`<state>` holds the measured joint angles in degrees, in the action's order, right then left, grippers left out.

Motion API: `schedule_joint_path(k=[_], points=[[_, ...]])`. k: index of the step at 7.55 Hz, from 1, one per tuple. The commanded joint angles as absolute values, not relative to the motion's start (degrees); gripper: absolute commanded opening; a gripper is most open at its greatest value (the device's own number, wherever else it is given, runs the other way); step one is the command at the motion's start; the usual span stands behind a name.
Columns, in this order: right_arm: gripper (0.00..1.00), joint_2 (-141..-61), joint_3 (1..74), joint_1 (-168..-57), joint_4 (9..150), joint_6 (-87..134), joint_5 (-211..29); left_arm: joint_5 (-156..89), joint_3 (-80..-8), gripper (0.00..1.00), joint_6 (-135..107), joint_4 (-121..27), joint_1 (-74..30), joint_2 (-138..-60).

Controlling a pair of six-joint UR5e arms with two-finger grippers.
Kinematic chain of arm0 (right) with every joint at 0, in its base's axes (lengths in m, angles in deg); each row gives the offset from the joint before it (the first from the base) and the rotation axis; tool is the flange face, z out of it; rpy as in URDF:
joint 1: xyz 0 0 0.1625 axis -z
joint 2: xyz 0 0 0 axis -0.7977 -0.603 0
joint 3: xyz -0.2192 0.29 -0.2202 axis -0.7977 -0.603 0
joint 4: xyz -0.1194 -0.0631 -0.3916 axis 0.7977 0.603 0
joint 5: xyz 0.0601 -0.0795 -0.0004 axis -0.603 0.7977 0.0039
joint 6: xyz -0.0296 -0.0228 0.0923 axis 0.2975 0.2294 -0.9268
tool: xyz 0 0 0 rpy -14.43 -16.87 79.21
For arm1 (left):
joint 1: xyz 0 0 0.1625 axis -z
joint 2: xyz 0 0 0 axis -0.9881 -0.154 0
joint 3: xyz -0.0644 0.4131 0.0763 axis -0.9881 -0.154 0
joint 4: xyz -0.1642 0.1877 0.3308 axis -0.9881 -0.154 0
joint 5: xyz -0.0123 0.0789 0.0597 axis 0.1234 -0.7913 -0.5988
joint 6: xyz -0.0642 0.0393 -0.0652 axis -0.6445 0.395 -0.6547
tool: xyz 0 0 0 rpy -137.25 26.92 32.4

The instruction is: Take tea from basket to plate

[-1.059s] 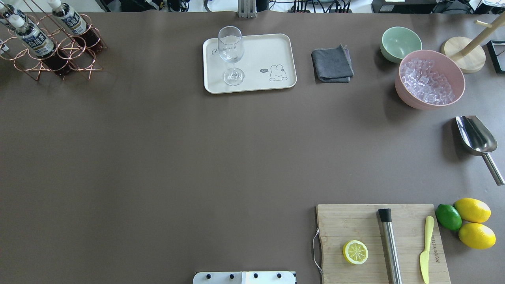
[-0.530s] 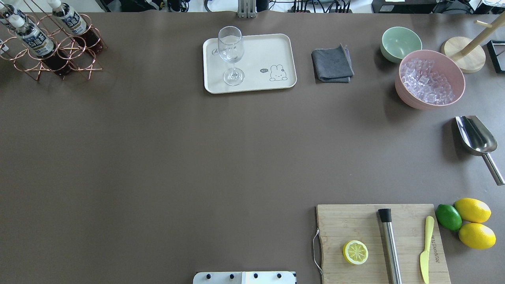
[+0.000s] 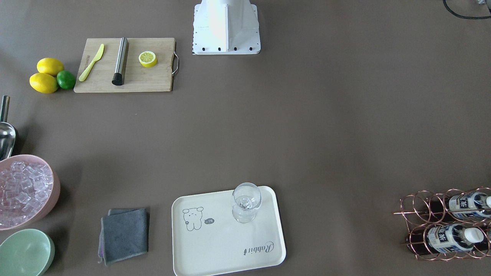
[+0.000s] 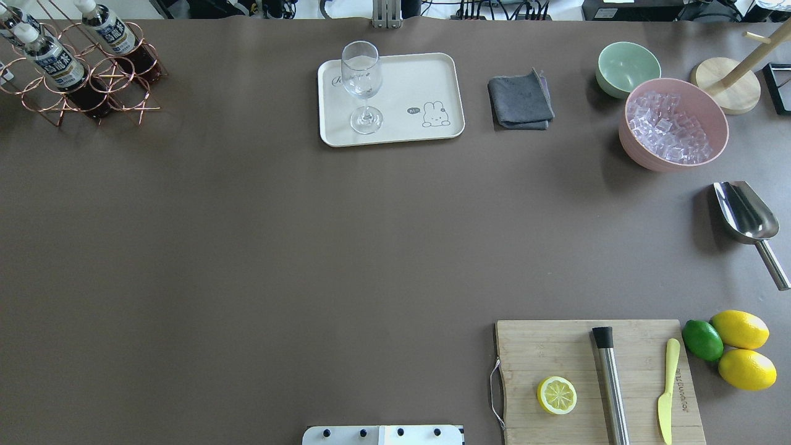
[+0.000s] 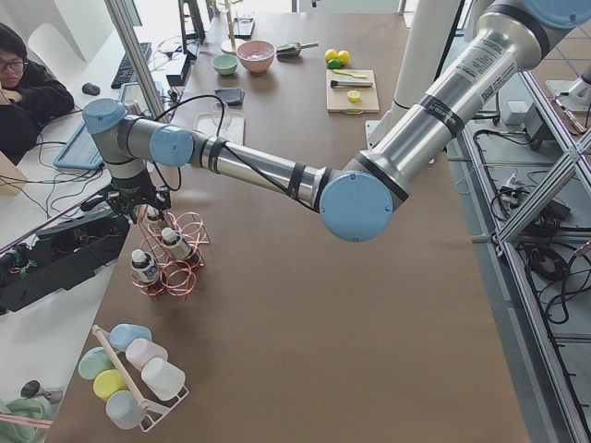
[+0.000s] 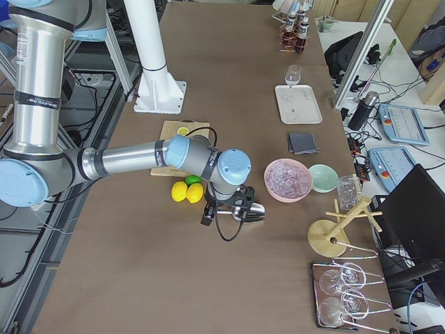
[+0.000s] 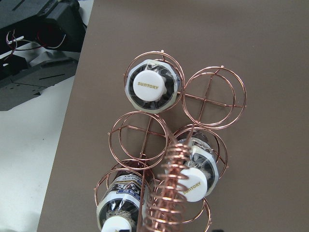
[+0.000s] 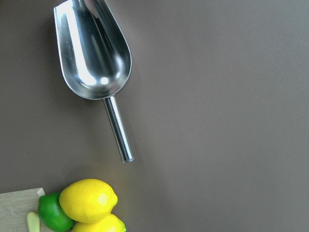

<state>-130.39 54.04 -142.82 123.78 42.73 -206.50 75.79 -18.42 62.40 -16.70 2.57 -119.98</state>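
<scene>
Over at the left-middle of the left side view, the left gripper hangs right above the copper wire basket, close over the uppermost bottle there. Its fingers are spread wide, but honestly can't tell from that angle if they touch anything.

Its wrist cam looks straight down on the basket and shows no fingers. All three tea bottles sit upright in their rings: one upper-middle with a white SUNTORY cap, one lower right of centre, and one at the bottom left. The ring just right of the top bottle is empty, and so is the one just below it. The coiled handle pokes up at the bottom middle.

The Rabbit tray is top-centre in the overhead view, well apart from the basket in the top-left corner. A wine glass stands on its left part.

The right gripper sits mid-frame in the right side view, near the ice scoop. Same deal, it's spread wide. Lemons and a lime sit bottom left in its wrist cam.
</scene>
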Motion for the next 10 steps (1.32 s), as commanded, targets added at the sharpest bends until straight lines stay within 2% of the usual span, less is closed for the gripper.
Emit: schedule_joint_path(k=[1, 4, 7, 8, 9, 10], points=[[1.0, -130.43, 54.06, -142.82, 123.79, 42.73, -206.45, 75.86, -18.67, 0.37, 62.42, -16.85, 2.8, -120.44], [1.0, -130.43, 54.14, -142.82, 123.79, 42.73, -206.54, 75.77, -18.84, 0.72, 62.42, -16.76, 2.88, -121.76], [1.0, -130.34, 54.06, -142.74, 123.71, 42.73, -206.54, 75.77, -19.02, 0.69, 63.03, -16.85, 2.62, -121.5], [1.0, -130.34, 53.97, -142.74, 123.71, 42.73, -206.54, 75.77, -19.02, 0.48, 63.21, -17.02, 2.71, -121.23], [1.0, -130.34, 54.06, -142.74, 123.71, 42.73, -206.54, 75.77, -19.02, 0.22, 63.3, -18.94, 3.06, -120.1], [1.0, -130.34, 53.97, -142.56, 123.71, 42.73, -206.54, 75.94, -18.76, 0.0, 63.39, -19.65, 4.28, -119.31]])
